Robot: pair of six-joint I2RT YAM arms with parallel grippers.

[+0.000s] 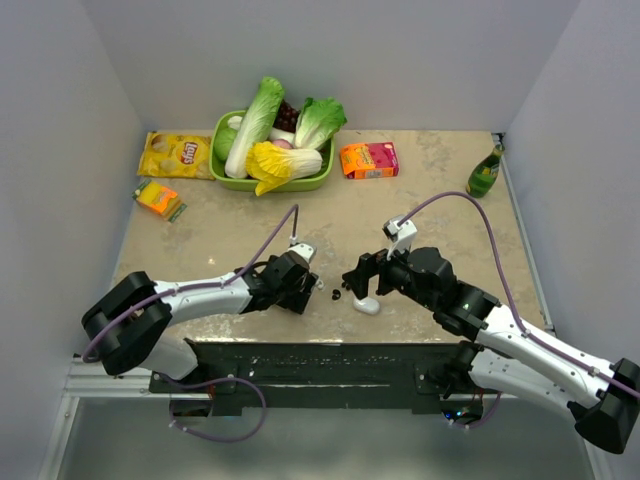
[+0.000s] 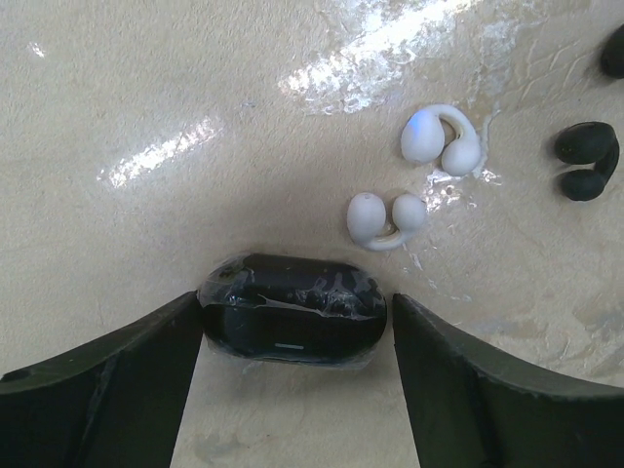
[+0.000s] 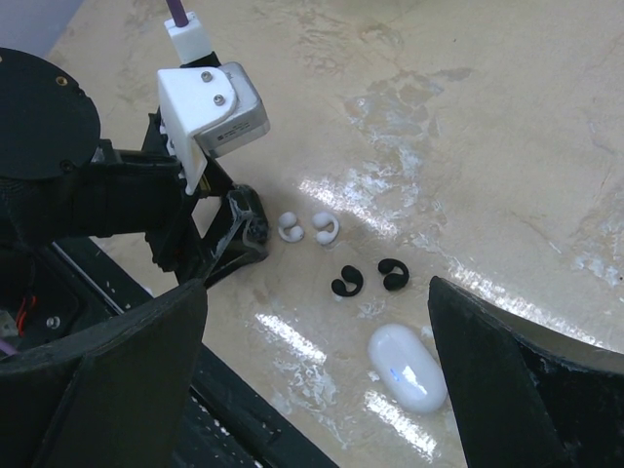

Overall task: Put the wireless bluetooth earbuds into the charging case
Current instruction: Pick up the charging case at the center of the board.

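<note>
Two white earbuds (image 2: pixel 385 216) (image 2: pixel 441 139) lie side by side on the beige table, just beyond my left gripper (image 2: pixel 292 390). They also show in the right wrist view (image 3: pixel 291 226) (image 3: pixel 324 226). The white charging case (image 3: pixel 408 366) lies shut on the table (image 1: pixel 367 305), between the fingers of my right gripper (image 3: pixel 317 292) and close to its right finger. That gripper is open and hovers above the case. My left gripper is open and straddles a black oval case (image 2: pixel 292 307) wrapped in clear film. Its left finger touches the film, with a thin gap on the right.
Two black earbuds (image 3: pixel 347 281) (image 3: pixel 393 275) lie between the white earbuds and the white case. At the back are a green basket (image 1: pixel 225 180) of vegetables, a chips bag (image 1: pixel 175 155), an orange packet (image 1: pixel 160 198), a pink box (image 1: pixel 368 160) and a green bottle (image 1: pixel 485 172). A black rail (image 1: pixel 300 360) runs along the near edge.
</note>
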